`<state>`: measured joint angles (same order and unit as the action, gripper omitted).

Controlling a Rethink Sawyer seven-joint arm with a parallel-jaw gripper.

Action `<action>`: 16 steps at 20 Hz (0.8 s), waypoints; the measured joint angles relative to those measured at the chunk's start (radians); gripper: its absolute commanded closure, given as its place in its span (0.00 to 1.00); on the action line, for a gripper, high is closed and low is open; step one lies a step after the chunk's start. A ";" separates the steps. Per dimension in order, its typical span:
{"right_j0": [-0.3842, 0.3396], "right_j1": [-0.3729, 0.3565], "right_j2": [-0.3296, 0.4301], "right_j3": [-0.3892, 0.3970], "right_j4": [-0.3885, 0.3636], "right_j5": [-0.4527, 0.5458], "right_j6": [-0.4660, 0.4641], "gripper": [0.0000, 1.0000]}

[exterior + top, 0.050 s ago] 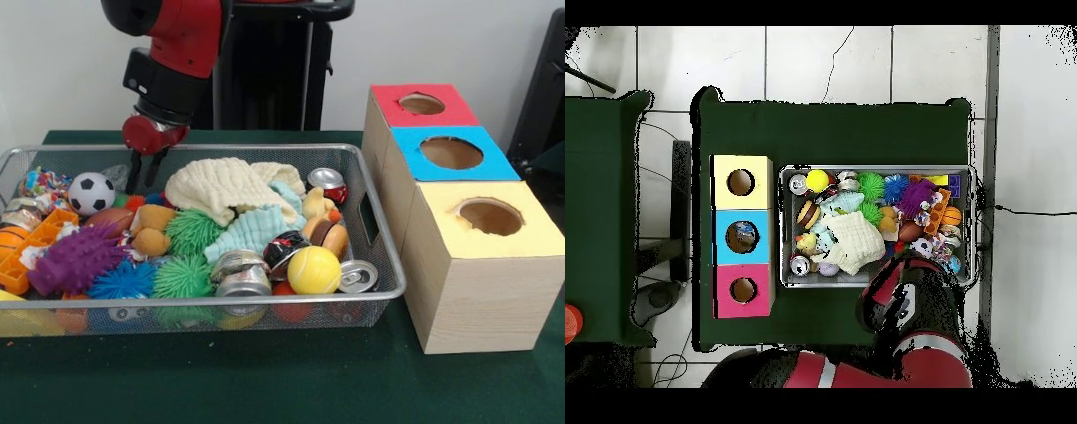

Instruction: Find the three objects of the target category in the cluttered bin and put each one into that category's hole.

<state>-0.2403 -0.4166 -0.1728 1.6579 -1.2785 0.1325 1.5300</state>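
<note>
A wire mesh bin [381,237] [784,228] holds a heap of toys and cans. My gripper [146,174] hangs in the bin's far left corner, just right of a small soccer ball [91,193]. Its two dark fingers [135,174] stand slightly apart with nothing between them. Silver cans lie at the far right [327,181], the near right [357,276] and the near middle [244,282]. A yellow tennis ball [313,269] [817,180] sits near the front. In the overhead view the red arm [900,295] hides the gripper.
Three wooden boxes with round holes stand beside the bin: red [422,104] [743,291], blue [451,152] [742,237] and yellow [491,216] [741,182]. Something lies inside the blue hole. A cream cloth [221,187], spiky green balls [183,276] and a purple spiky toy [75,259] fill the bin.
</note>
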 measured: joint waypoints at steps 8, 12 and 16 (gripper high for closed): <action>0.012 0.006 0.000 0.000 0.023 0.000 0.000 0.00; 0.013 0.007 0.000 0.000 0.025 0.000 0.000 0.00; 0.014 0.008 0.000 0.000 0.025 0.000 0.000 0.00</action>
<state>-0.2260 -0.4087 -0.1729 1.6575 -1.2530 0.1324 1.5300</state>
